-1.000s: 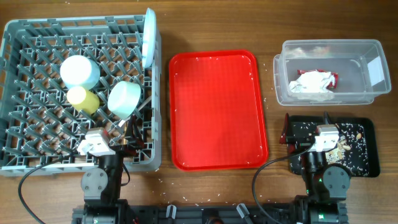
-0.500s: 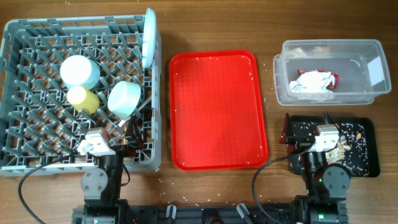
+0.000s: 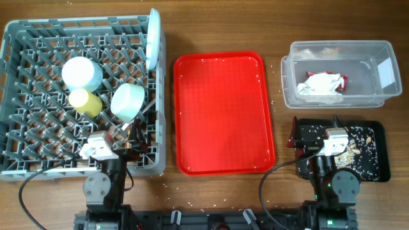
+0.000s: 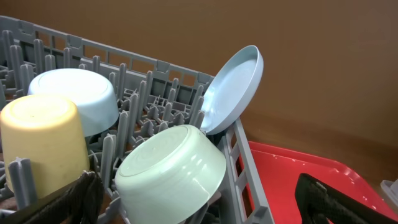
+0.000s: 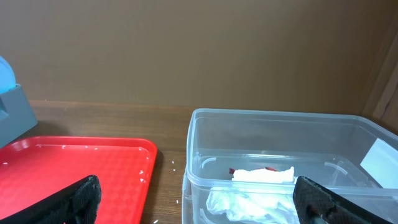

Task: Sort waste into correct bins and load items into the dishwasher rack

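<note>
The grey dishwasher rack (image 3: 25,38) at the left holds a pale blue plate (image 3: 153,35) on edge, two pale blue bowls (image 3: 82,73) (image 3: 128,102) upside down and a yellow cup (image 3: 85,101). The left wrist view shows the plate (image 4: 233,90), the near bowl (image 4: 171,171) and the cup (image 4: 40,140). I cannot make out the fork and chopsticks. The clear tub (image 3: 383,48) holds the white napkin (image 3: 323,85) and the red wrapper (image 3: 342,78). The black tray (image 3: 377,169) holds rice crumbs (image 3: 358,137). My left gripper (image 3: 118,137) is open and empty over the rack's front. My right gripper (image 3: 323,137) is open and empty over the black tray.
A red serving tray (image 3: 223,112) with a few crumbs lies between the rack and the bins. It also shows in the right wrist view (image 5: 74,162), beside the tub (image 5: 280,124). Stray crumbs dot the wood by the tub and the front edge.
</note>
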Motion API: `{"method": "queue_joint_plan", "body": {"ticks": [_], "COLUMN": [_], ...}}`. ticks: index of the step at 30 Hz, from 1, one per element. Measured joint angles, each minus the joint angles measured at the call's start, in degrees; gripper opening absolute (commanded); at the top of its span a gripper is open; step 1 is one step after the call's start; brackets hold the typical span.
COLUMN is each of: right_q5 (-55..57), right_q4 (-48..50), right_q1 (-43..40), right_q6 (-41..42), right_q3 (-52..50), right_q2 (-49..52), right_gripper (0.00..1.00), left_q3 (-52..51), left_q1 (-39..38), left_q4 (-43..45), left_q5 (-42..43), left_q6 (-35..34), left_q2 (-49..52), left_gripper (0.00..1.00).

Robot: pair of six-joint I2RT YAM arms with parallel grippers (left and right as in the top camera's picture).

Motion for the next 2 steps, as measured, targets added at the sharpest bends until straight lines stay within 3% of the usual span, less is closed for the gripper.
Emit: {"method": "queue_joint_plan", "body": {"ticks": [2], "right_q5": [0.0], "right_q4": [0.0], "right_q1": [0.0], "right_q6": [0.0], "right_q3": [0.0], "right_q2": [0.0], "right_gripper": [1.0], "left_q3": [0.0], "left_q1": [0.0], "left_q4": [0.0], "left_q5": [0.0], "left_q6": [0.0], "left_q2": [0.0], "left_gripper": [1.0]}}
